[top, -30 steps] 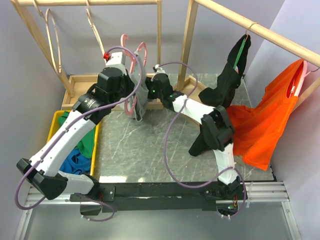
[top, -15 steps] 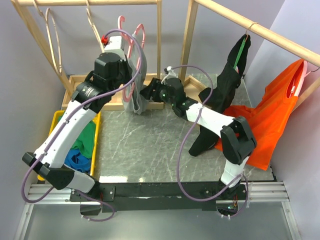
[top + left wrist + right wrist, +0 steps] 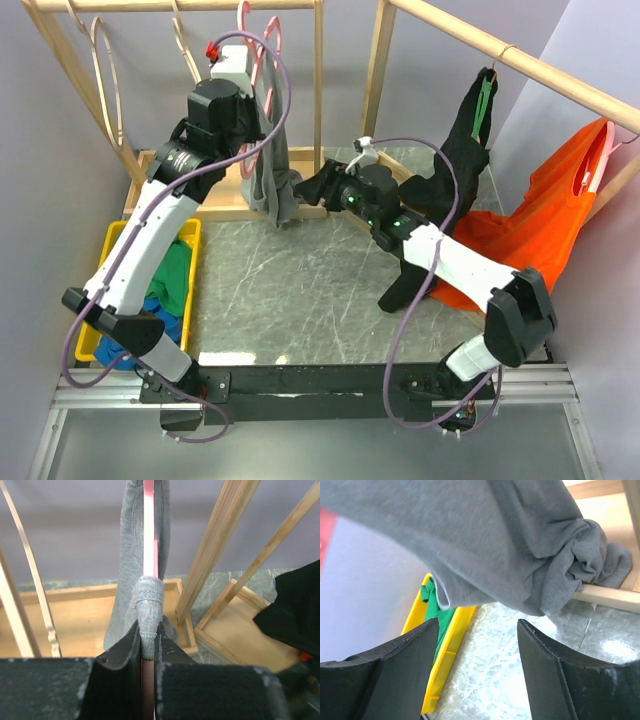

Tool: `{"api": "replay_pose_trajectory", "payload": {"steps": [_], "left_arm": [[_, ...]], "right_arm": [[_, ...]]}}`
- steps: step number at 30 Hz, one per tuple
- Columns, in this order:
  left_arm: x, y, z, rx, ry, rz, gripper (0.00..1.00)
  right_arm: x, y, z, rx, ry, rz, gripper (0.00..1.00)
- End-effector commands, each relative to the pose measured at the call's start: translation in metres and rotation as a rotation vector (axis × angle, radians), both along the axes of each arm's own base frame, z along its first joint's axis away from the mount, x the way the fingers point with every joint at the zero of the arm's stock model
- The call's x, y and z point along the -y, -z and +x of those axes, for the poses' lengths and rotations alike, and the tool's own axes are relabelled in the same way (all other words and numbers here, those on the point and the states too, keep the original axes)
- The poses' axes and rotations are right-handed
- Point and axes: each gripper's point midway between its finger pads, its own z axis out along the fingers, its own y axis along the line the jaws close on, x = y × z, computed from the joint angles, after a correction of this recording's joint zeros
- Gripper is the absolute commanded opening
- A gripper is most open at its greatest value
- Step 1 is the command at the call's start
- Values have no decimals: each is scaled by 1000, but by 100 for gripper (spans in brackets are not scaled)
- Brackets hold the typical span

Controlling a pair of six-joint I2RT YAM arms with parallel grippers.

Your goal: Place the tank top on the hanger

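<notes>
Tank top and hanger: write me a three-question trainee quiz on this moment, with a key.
1. True or false: the right gripper is clamped on the tank top.
2. What does the left gripper hold? A: the pink hanger with a grey strap wrapped over it. B: a cream hanger. C: the black garment.
3. Fill in: the tank top's bunched lower end rests on the rack's wooden ___.
Key: 1 false, it is open and empty. 2 A. 3 base.
</notes>
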Motion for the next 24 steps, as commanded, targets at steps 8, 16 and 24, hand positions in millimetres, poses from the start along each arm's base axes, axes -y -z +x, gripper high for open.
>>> {"api": "replay_pose_trajectory", "payload": {"steps": [8,16,24], "left_arm": [[-4,-46,18,154,-49,-19,1],[-3,-52,22,190,-53,-23,1],[-1,-49,39,197,-85,2,4]], "right_arm": [[21,-36,-29,106,45,-31,72],[28,-37,-40,138,80,-72,72],[39,-48,-49,174,118,-91,73]]}}
